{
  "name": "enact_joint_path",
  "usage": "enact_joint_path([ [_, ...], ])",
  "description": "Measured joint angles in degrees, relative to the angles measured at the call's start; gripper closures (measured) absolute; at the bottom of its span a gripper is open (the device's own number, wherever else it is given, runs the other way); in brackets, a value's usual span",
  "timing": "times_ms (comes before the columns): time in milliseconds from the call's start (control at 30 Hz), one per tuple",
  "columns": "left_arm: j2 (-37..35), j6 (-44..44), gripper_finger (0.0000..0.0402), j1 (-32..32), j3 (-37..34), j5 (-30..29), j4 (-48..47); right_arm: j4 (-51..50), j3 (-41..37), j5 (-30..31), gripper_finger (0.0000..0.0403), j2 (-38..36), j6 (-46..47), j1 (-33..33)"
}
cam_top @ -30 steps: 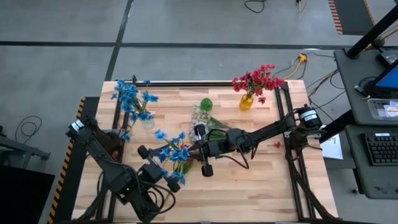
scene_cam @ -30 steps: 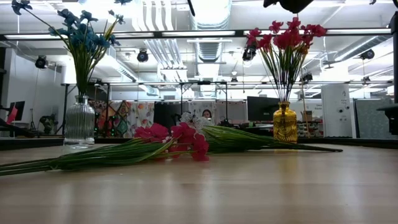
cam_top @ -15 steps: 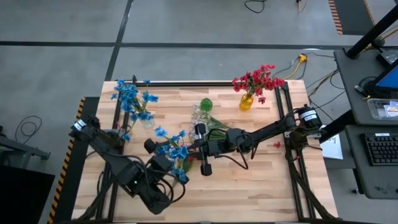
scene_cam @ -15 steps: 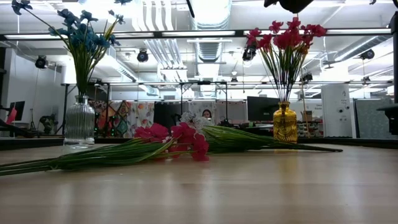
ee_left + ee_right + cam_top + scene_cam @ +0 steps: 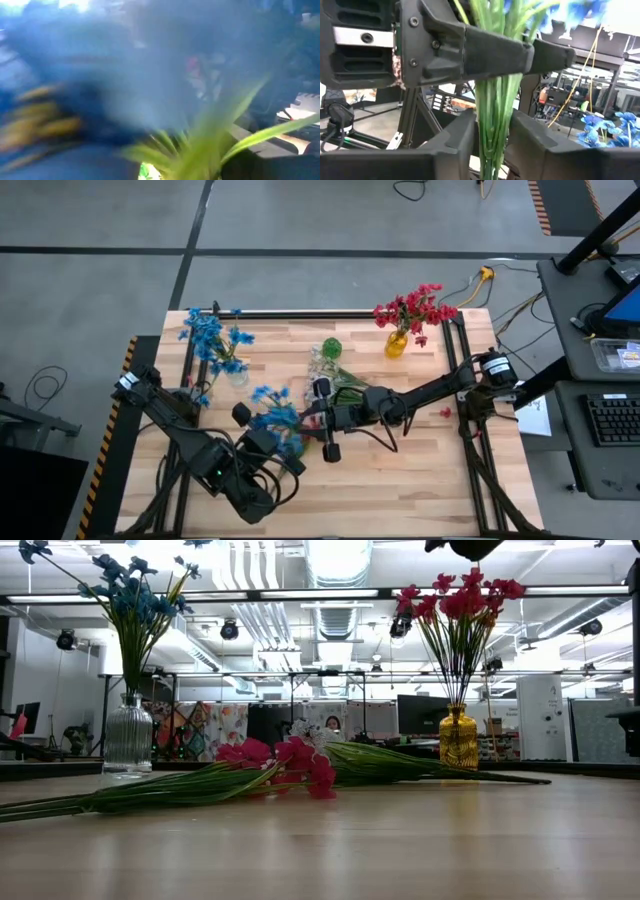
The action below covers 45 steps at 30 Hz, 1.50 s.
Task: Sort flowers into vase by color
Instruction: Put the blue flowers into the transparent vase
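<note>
A bunch of blue flowers [image 5: 276,416] on green stems is held over the table's middle between both grippers. My right gripper [image 5: 308,423] comes from the right and is opening around its stems [image 5: 494,125]. My left gripper [image 5: 262,436] comes from the near left, and one of its fingers [image 5: 485,52] lies across the same stems nearer the blossoms. More blue flowers [image 5: 208,338] stand in a clear vase [image 5: 128,735]. Red flowers [image 5: 412,308] stand in a yellow vase [image 5: 397,344]. Red sprays [image 5: 285,762] lie flat on the table. My left gripper lies across the green stems [image 5: 492,22] above my right gripper's hold. One dark finger is in front of them; the other is hidden behind them. The blue blossoms fill its own wrist view [image 5: 100,75]. My right gripper loosens around the bundled stems [image 5: 493,135] between its two fingers [image 5: 462,145], coming level from the table's right side and lying across them. The bunch is clear of the table, its blossoms toward the left arm.
A green vase [image 5: 331,347] with pale white flowers [image 5: 320,365] lying by it stands behind the grippers. Loose green stems [image 5: 400,762] lie across the table's middle. A small red bit [image 5: 445,412] lies at the right. Bare wood shows along the near edge [image 5: 400,490].
My left gripper has gone from the near edge up toward the blue bunch and come onto its stems. The blossoms, which were spread toward the near edge, have drawn together and swung toward the far left. My right gripper has kept its place and begun to open.
</note>
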Motion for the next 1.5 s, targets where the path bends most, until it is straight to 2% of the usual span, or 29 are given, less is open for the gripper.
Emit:
enact_joint_path([
  [267, 0.0, 0.0, 0.0348, -0.1, 0.0, 1.0, -0.3, -1.2, 0.0, 1.3, 0.0224, 0.0, 0.9, 0.0],
  [433, -1.4, 0.1, 0.0394, -0.7, 0.0, 0.9, -2.5, -3.6, 0.0, 2.5, 0.0204, -0.1, 1.5, -0.4],
  [567, -5.2, 0.1, 0.0396, -1.5, -0.1, 0.9, -5.9, -6.1, 0.0, 6.3, 0.02, -0.4, 1.5, -0.7],
  [700, -10.9, 0.6, 0.0396, -1.6, 0.1, 3.3, -9.9, -7.3, 0.0, 7.3, 0.0199, -0.4, 1.5, -0.8],
  [800, -14.9, 6.7, 0.0398, -1.5, 0.2, 5.0, -9.3, -7.6, 0.0, 7.2, 0.02, -0.4, 1.5, -0.8],
  [933, -19.9, 17.9, 0.0399, -1.8, 5.2, 5.2, -9.2, -8.3, 0.0, 7.2, 0.02, -0.4, 1.6, -0.8],
  [1067, -25.7, 24.0, 0.04, -1.7, 8.3, 3.8, -13.8, -8.5, 0.0, 7.3, 0.02, -0.4, 2.1, -0.8],
  [1133, -28.4, 22.2, 0.04, -1.3, 8.1, 2.5, -18.5, -8.5, 0.0, 7.2, 0.02, -0.4, 2.1, -1.0],
  [1300, -35.1, 9.8, 0.04, -1.4, 4.0, 2.5, -28.7, -10.0, 0.0, 7.3, 0.0199, -0.4, 2.9, -1.8],
  [1500, -39.5, 8.8, 0.04, -1.7, -1.1, 4.1, -28.7, -11.0, 0.0, 7.3, 0.02, -0.4, 3.1, -3.2],
])
